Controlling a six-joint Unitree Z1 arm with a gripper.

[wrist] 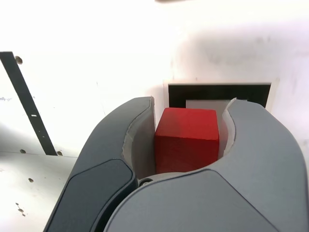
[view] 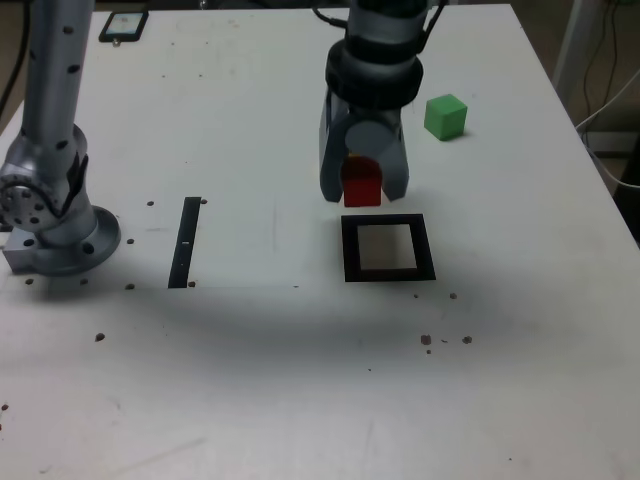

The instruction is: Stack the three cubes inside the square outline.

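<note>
Closest to the lens, in the wrist view, is the hand (wrist: 190, 140) itself: two chunky grey jaws curving in on either side of the red cube (wrist: 187, 139). They're closed down to about a cube's width and both inner faces press against the cube's sides, so it's got a firm hold on it.

Going by size from there: the white bench (view: 300, 380) takes up nearly the whole exterior view, with small dark specks scattered over it. The arm's silver base (view: 55, 215) sits at the exterior view's left, and the arm's dark upper part comes down from the top edge to the hand (view: 362, 185), which points downward with the red cube (view: 361, 184) between the jaws, held above the bench.

The square outline (view: 388, 272), black frame with a white centre, lies flat on the bench just in front of and slightly to the exterior view's right of the held cube. In the wrist view the square outline (wrist: 217, 92) shows just beyond the cube, partly hidden by the jaws. The cube isn't inside it yet.

A narrow black strip (view: 186, 242) lies well off to the exterior view's left of the outline; it shows in the wrist view too (wrist: 26, 104).

The green cube (view: 446, 116) sits on the bench behind the hand, to the exterior view's right. A small dark phone-like thing (view: 123, 25) lies at the far left corner.
</note>
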